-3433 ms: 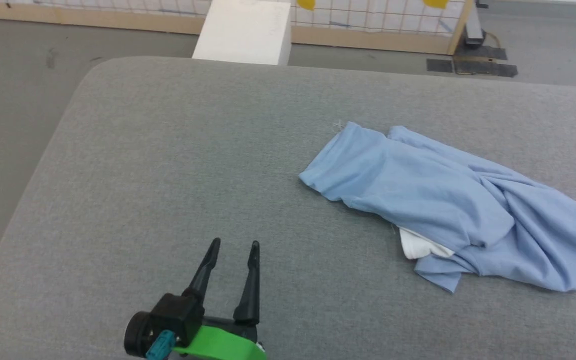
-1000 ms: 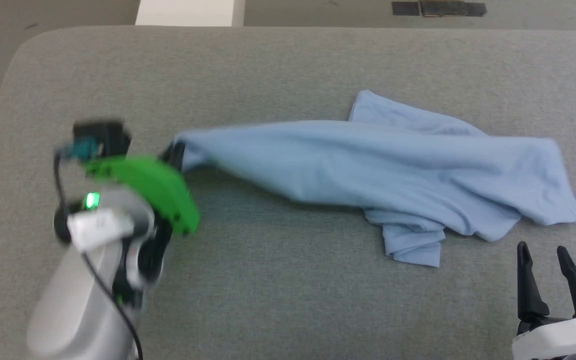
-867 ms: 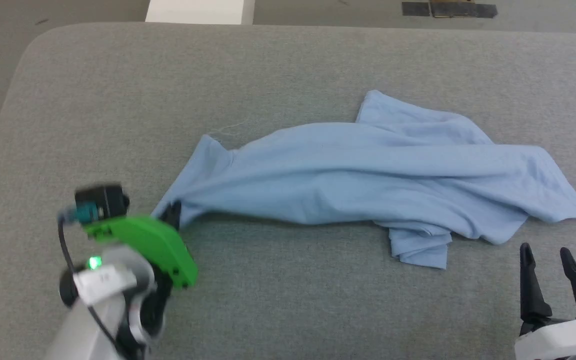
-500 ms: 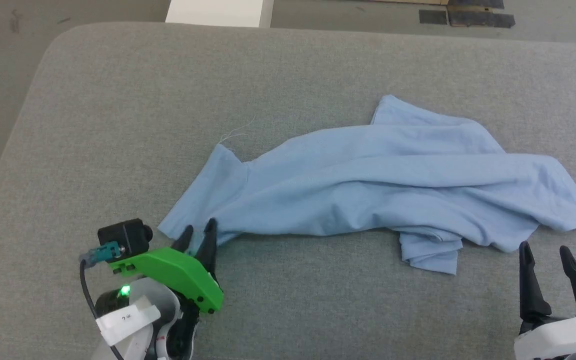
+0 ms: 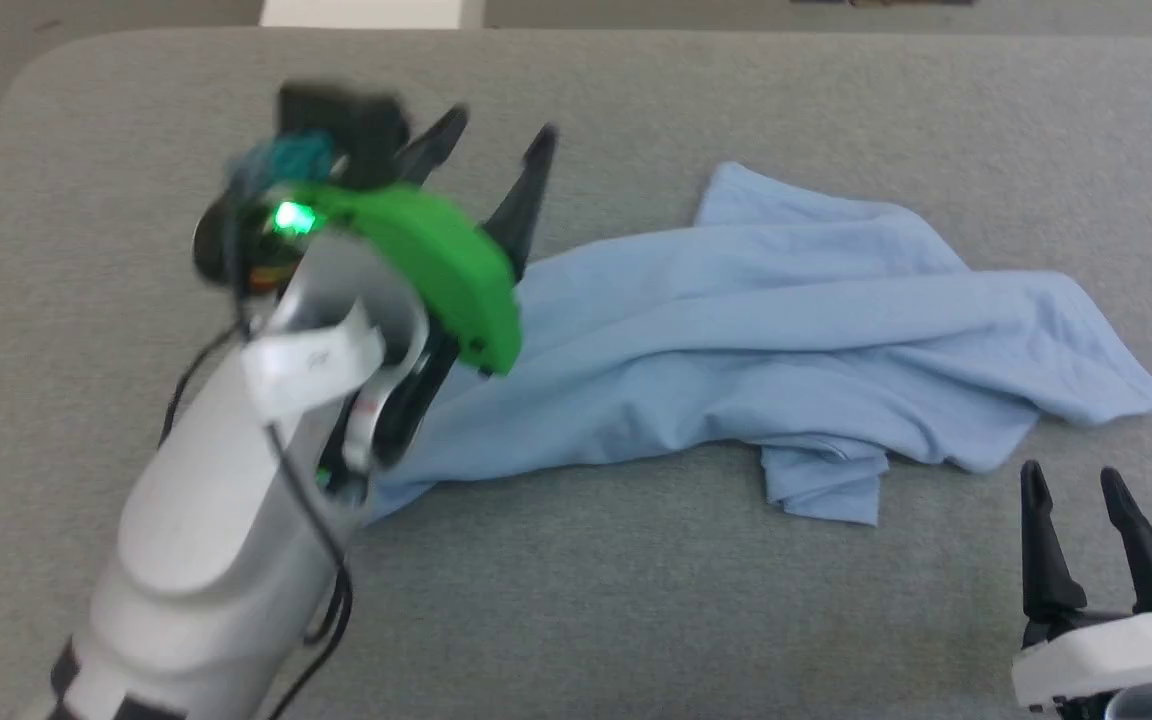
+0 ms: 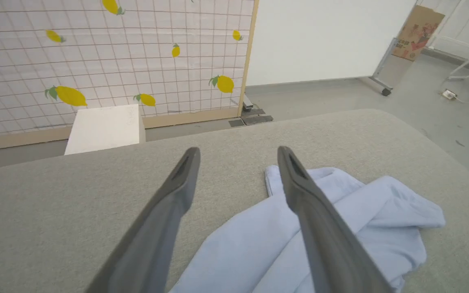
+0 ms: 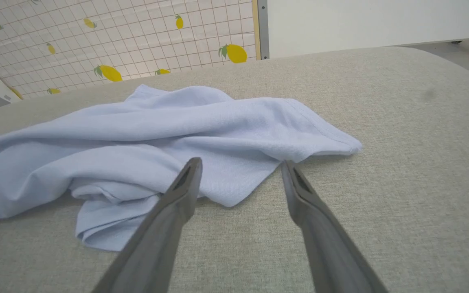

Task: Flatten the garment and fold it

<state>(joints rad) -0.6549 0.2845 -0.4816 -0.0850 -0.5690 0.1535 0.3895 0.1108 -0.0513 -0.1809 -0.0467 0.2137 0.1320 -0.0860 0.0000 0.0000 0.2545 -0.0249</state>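
Left hand spread wide and empty, one end of the garment beneath it. Right hand wide too, empty, garment just ahead on the bench.

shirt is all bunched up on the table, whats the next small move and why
Probably bring the left gripper down and close it on the far part of the garment. It stands open above the garment, the cloth lies bunched in a long band, and the right gripper is open near the other end, holding nothing.
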